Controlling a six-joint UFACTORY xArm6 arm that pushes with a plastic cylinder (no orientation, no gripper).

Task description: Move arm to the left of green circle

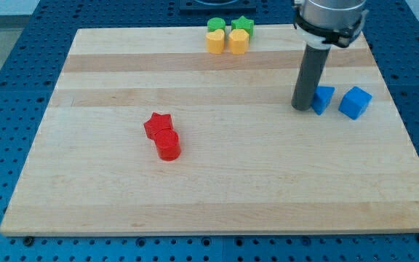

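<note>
The green circle point(215, 26) sits at the view's top centre of the wooden board point(217, 189), touching a green star point(243, 26) on its right. A yellow block point(214, 42) and a yellow heart point(238, 41) lie just below them. My tip point(301, 108) is the lower end of a dark rod at the view's right, far to the right of and below the green circle. It stands right beside the left side of a blue block point(323, 98).
A blue cube point(355, 102) lies right of the blue block. A red star point(158, 125) and a red cylinder point(169, 145) touch each other left of centre. The board rests on a blue perforated table point(20, 65).
</note>
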